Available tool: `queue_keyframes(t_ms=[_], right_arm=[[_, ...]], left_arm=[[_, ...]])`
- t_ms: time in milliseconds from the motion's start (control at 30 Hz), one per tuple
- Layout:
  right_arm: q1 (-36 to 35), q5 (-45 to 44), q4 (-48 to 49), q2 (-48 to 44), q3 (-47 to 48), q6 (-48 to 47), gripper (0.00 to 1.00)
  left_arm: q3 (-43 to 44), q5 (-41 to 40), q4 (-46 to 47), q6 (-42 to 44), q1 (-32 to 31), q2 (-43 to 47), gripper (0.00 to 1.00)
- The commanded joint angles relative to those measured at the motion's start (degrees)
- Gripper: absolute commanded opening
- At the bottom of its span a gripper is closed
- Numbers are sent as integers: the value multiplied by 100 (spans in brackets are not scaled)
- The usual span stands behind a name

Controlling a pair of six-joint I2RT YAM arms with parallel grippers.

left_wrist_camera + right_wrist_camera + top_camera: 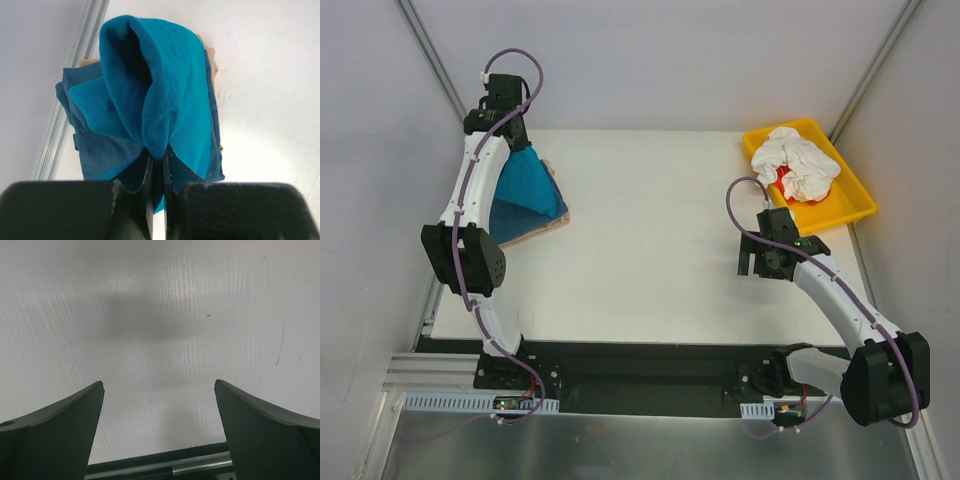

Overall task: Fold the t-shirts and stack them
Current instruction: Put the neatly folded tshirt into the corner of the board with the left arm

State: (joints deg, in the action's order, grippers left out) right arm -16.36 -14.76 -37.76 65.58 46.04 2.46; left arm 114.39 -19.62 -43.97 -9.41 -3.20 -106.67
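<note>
Pinching the teal shirt point(172, 90) with our left gripper point(157, 162), clamped on its raised fold | shirt sits at the far-left edge of the worktop point(650, 240) | our right gripper point(159, 390) hangs fingers apart near the right edge.

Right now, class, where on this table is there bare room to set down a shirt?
Bare: the table middle, between the teal-blue shirt held by the left gripper and the yellow tray. Crowded: the far-left stack, the tray corner, under the open right gripper.
</note>
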Motion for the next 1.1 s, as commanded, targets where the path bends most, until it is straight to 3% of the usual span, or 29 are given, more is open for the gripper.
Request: queue_keyframes(t_ms=[0,500,567,667,700,733,900,1067], right_arm=[[28,-114,-56,95,107,-53,97],[28,-176,-127,324,212,-61,97],[28,-176,-144,332,212,-53,97],[36,-202,-153,332,212,-53,97],[28,-194,-162,341,221,-53,97],[28,-193,-170,350,221,-53,97],[19,-176,-188,333,230,-53,97],[28,-185,-214,245,247,-44,97]], left_arm=[[-153,-148,107,-114,267,-221,0],[-795,-578,108,27,751,-555,3],[-795,-657,108,27,760,-679,11],[-909,-991,107,-34,760,-723,38],[-918,-1148,99,-52,768,-732,76],[-944,-1211,90,-52,760,-732,82],[-883,-922,90,-114,768,-539,99],[-822,-501,64,-219,760,-355,99]])
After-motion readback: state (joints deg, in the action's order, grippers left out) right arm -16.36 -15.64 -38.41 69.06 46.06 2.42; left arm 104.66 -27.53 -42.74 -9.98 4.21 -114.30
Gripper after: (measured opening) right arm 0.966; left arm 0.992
